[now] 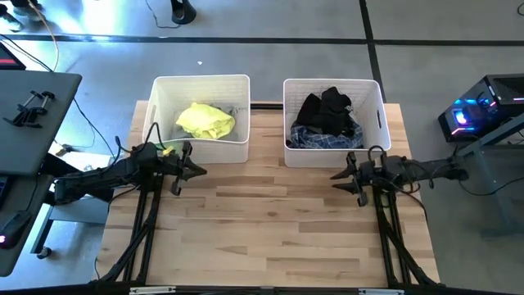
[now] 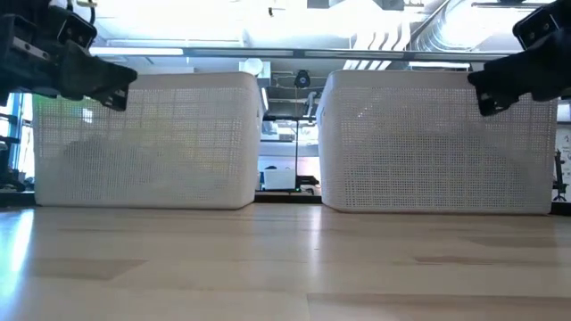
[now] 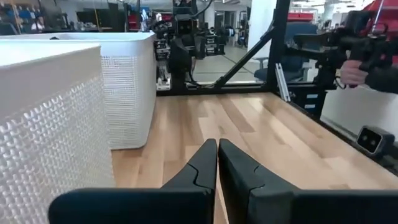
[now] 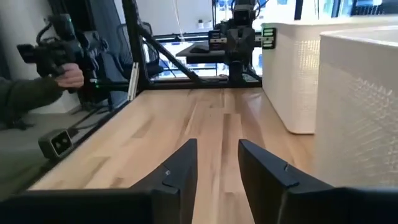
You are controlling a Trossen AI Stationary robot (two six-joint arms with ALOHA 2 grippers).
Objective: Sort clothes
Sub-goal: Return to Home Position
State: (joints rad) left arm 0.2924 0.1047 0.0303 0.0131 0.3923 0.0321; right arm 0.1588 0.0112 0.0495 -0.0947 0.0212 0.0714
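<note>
Lying limp in the bins (image 1: 201, 79), the clothes (image 1: 205, 120) look light, soft — pinch a raised fold; left claw (image 3: 217, 148) pressed together, right claw (image 4: 217, 147) slightly spread.

A robotics lab: exposed ceiling ducts (image 2: 446, 31), a glowing computer (image 1: 483, 111), taped concrete floor (image 1: 270, 20), black rig frames (image 3: 281, 37) beyond the counter (image 1: 278, 221)

Light wooden plank surface (image 1: 278, 229): rectangular, boards running side to side, pale grain with a few darker strips.

Two items stand directly on it:
1. Left white perforated plastic bin (image 1: 205, 152): upright, flat on its base, at the far edge.
2. Right white perforated plastic bin (image 1: 323, 158): upright, flat on its base, at the far edge, beside item 1. A narrow gap separates them, and their front walls are roughly in line.
</note>
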